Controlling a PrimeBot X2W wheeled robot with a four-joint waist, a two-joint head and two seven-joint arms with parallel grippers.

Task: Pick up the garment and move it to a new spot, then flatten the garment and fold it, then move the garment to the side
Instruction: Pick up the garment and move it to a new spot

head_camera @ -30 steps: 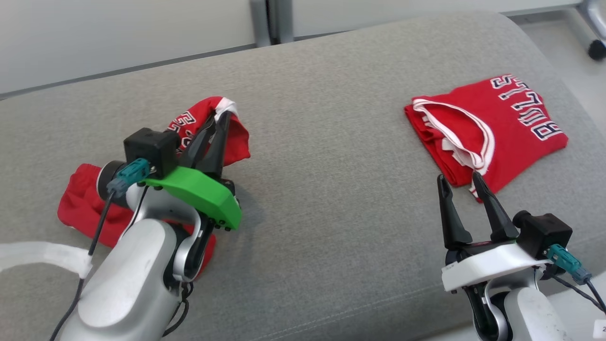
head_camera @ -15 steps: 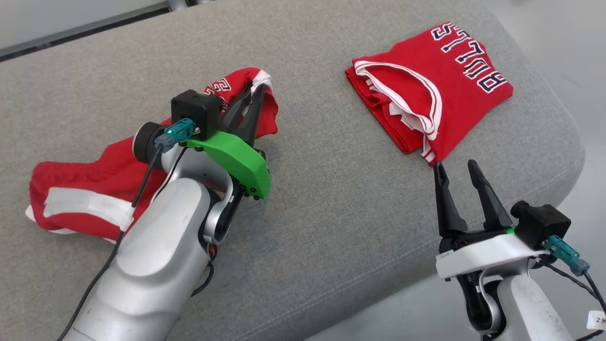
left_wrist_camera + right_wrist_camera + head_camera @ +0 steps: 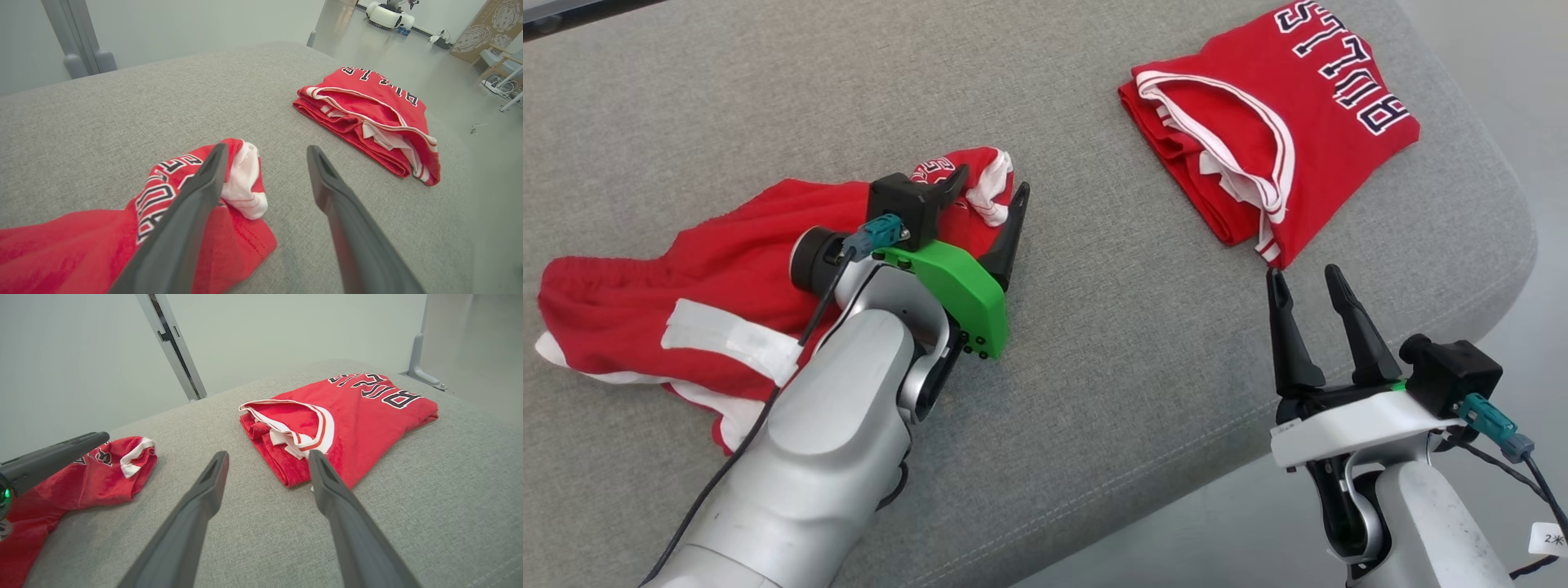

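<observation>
The garment (image 3: 727,261), a rumpled pair of red shorts with white trim, lies spread across the grey cushion (image 3: 1094,327) at about 9 o'clock in the head view. One printed corner is bunched up toward the centre. The left fingers (image 3: 1011,233) are released and stand wide apart. In the left wrist view one finger (image 3: 196,204) lies along that bunched corner and the other sits over bare cushion, so nothing is gripped. The right fingers (image 3: 1356,327) are also spread and empty. They hang at 4 o'clock, just short of the folded jersey (image 3: 1298,98), which sits at 1 o'clock, well apart from the garment.

I judge that the garment is set down in its new spot and flattening comes next. To do it well, lift the left fingers clear of the cloth before moving sideways, so the corner does not get dragged into a tighter heap. Then take hold at a hem or the waistband, not the middle of a fold. Pull outward toward 9 o'clock and keep the cloth low against the cushion. Bringing the right fingers across to pin or tug the corner near the centre would give tension from both ends. They should swing wide of the folded jersey so it stays neat. Soft knit like this will likely spring back into wrinkles, so slow, even strokes should work better than one sharp yank.
</observation>
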